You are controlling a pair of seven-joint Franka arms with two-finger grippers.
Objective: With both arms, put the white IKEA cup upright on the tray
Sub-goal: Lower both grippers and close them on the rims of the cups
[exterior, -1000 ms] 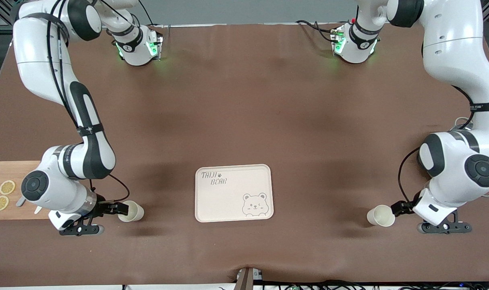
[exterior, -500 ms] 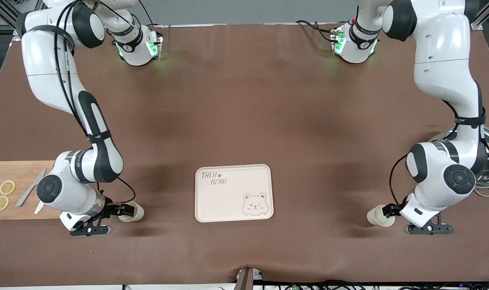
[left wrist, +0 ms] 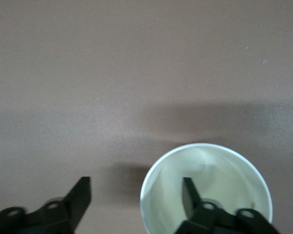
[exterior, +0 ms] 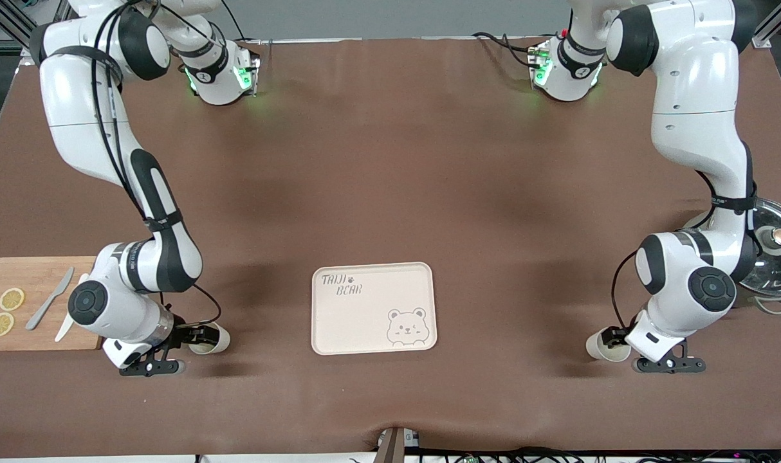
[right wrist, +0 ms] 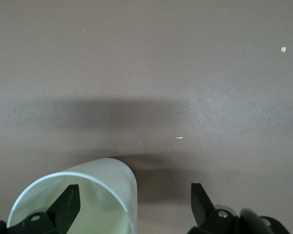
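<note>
Each gripper's jaws stand spread astride a cup wall, one finger inside the mouth and one outside, not yet clenched: the left gripper [left wrist: 134,204] at the cup [exterior: 601,345] toward the left arm's end, the right gripper [right wrist: 134,207] at the other cup [exterior: 211,339]. The step in hand is judged to be the grasp; next, close, lift, and carry to the tray [exterior: 373,308] between them on the surface [exterior: 390,193].

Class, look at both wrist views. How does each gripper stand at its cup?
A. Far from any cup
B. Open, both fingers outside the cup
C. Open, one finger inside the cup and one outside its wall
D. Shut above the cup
C: the left gripper and the right gripper each straddle a white cup wall, not yet closed.
</note>
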